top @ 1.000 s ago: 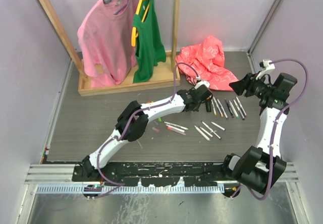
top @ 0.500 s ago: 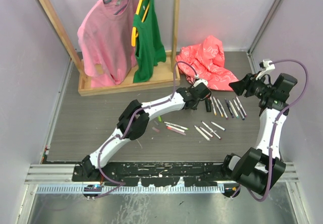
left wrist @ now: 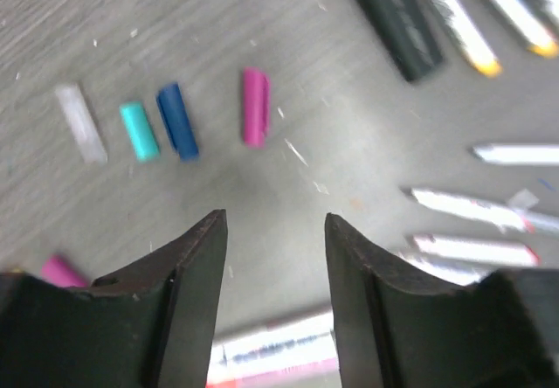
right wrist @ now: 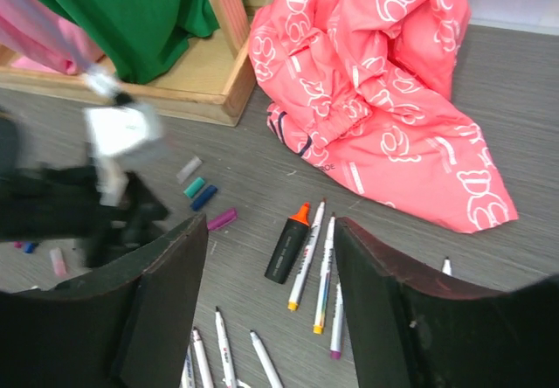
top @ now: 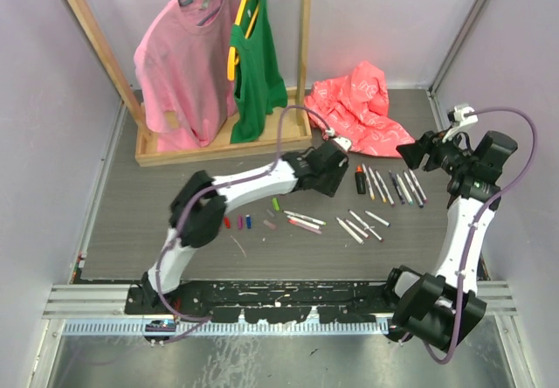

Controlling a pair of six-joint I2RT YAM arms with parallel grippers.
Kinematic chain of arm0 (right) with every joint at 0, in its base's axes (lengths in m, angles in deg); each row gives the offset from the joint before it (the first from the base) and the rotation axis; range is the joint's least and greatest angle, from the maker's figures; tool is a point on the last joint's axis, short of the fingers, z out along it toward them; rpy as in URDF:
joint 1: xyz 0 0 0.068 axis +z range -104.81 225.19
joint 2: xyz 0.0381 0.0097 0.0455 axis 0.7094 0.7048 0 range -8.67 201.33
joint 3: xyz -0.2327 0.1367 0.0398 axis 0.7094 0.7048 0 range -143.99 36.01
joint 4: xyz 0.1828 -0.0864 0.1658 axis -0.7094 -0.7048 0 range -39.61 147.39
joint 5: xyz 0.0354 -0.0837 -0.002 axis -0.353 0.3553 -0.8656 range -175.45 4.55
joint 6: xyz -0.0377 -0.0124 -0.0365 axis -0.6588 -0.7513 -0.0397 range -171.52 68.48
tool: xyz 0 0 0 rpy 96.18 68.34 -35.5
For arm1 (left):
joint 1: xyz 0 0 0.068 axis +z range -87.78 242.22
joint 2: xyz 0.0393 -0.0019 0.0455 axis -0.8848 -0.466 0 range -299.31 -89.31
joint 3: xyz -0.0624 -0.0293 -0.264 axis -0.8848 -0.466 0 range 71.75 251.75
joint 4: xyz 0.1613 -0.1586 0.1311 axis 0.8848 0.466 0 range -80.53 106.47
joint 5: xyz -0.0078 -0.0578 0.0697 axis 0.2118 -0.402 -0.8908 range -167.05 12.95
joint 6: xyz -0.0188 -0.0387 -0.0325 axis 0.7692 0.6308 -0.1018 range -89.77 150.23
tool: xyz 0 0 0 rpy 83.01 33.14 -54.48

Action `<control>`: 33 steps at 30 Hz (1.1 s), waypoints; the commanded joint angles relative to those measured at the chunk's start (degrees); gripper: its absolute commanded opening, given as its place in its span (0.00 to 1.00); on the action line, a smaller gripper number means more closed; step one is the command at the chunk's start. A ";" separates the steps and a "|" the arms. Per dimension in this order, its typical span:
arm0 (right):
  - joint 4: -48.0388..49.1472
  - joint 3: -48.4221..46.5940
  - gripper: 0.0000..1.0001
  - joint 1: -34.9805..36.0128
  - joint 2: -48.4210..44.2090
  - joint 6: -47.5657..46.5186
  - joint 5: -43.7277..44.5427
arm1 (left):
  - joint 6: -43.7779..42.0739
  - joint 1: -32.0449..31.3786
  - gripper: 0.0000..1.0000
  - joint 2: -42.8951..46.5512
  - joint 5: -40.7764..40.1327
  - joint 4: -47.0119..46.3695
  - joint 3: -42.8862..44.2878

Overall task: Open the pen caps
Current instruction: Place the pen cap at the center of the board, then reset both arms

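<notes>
- Lying just to the right of the left tool (top: 332,174) in the overhead view, the black highlighter (top: 360,181) is the nearest pen, its cap already off
- Its long axis runs away from the arm bases, with the bare orange tip (top: 361,169) at the far end and the body pointing back across the worktop (top: 175,213)
- The left tool's jaws stand partly apart with nothing between them, over bare worktop; from its wrist the highlighter (left wrist: 397,17) sits ahead and off to the right, slanted to the jaw gap
- Loose caps (left wrist: 177,121) lie side by side ahead and to the left of that tool, already off their pens
- The right tool (right wrist: 269,224) is spread wide and empty, hanging high at the right side; its wrist view looks down on the highlighter, tip end uppermost
- White-barrelled pens (top: 397,185) lie in a row just right of the highlighter, roughly parallel to it, between the two tools
- The left arm looks the nearer one; taking the barrel would likely call for a short shift right and a wrist turn so the jaws cross the barrel
</notes>
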 commanded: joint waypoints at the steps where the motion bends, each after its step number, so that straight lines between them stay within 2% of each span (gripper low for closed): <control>1: -3.33 -2.79 0.69 -0.36 -3.79 -6.16 2.68 | -1.31 -0.46 0.53 21.96 9.23 -17.94 -14.96; 4: -5.73 -4.40 0.78 -0.39 -5.57 -8.05 3.49 | -1.68 -0.45 0.63 32.64 8.21 -21.87 -25.05; 7: -7.11 -7.20 0.97 -0.41 -7.27 -7.94 4.35 | -3.55 -0.26 0.76 43.10 6.22 -22.17 -33.21; 9: -7.16 -9.54 1.00 -0.45 -7.85 -5.40 6.79 | -4.79 0.07 0.86 51.10 4.52 -20.89 -37.13; 11: -8.16 -13.22 1.00 -0.41 -7.52 -1.64 11.26 | -5.78 0.56 1.00 58.94 2.29 -18.51 -40.08; 14: -10.40 -18.20 1.00 -0.43 -6.95 -0.11 11.94 | -6.84 2.05 0.98 68.64 0.12 -13.77 -41.61; 17: -13.78 -22.93 1.00 -0.45 -6.33 -1.65 6.86 | -6.96 3.27 0.98 76.01 -3.08 -8.40 -39.93; 23: -14.44 -31.31 1.00 -0.41 -3.72 3.39 0.09 | -7.32 3.55 0.98 84.07 -8.04 3.41 -32.20; 28: -14.05 -36.59 1.00 -0.44 -2.25 11.24 5.19 | -6.76 3.55 0.98 88.11 -9.44 9.13 -28.41; 33: -14.05 -39.59 1.00 -0.41 -1.29 14.97 7.76 | -6.55 3.50 0.98 89.89 -10.30 11.66 -27.00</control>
